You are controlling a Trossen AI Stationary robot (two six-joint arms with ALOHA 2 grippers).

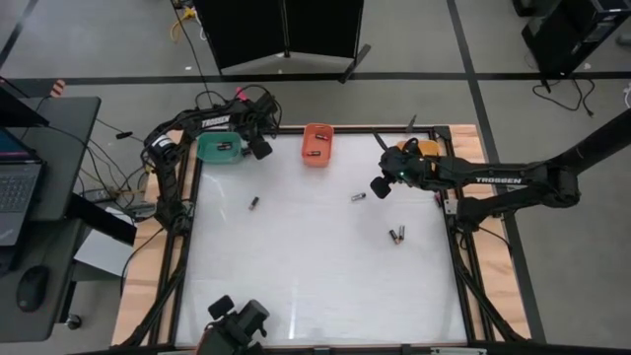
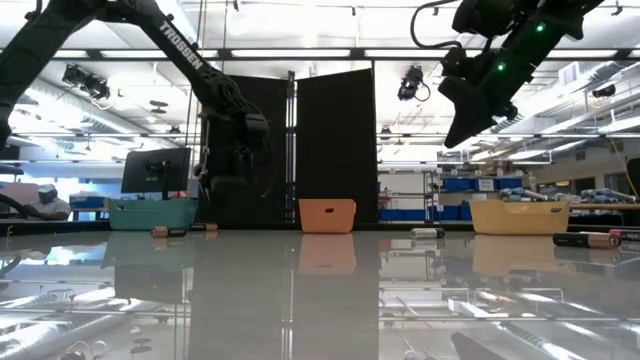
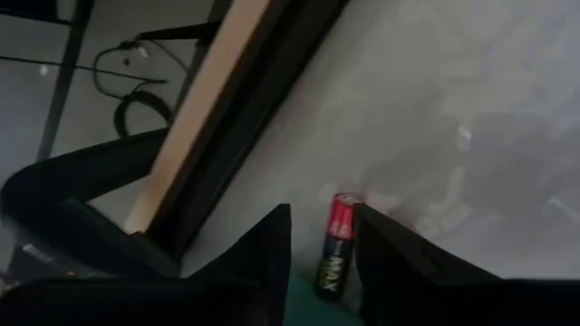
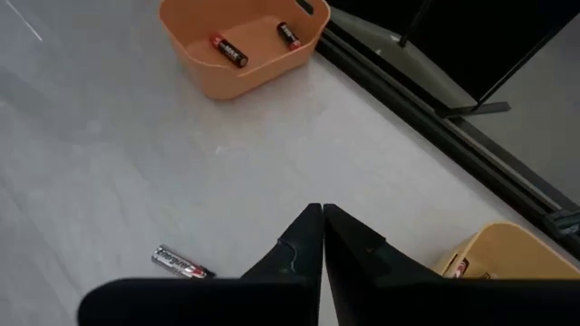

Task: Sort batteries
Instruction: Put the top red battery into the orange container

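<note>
I have the left claw [image 1: 258, 148] at 11 o'clock, open around a red-tipped battery [image 3: 334, 254] on the table beside the teal bin [image 1: 219, 149]; grasping it comes next. The right claw [image 1: 380, 187], pinched empty, hovers near a silvery battery [image 1: 358, 197] at 1 o'clock

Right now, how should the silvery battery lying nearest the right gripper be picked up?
Take the silvery battery across its middle, coming straight down from above. It lies flat on the table, alone, so a finger fits on each long side of the cylinder. The right gripper, fingers shut, would have to open first.
</note>
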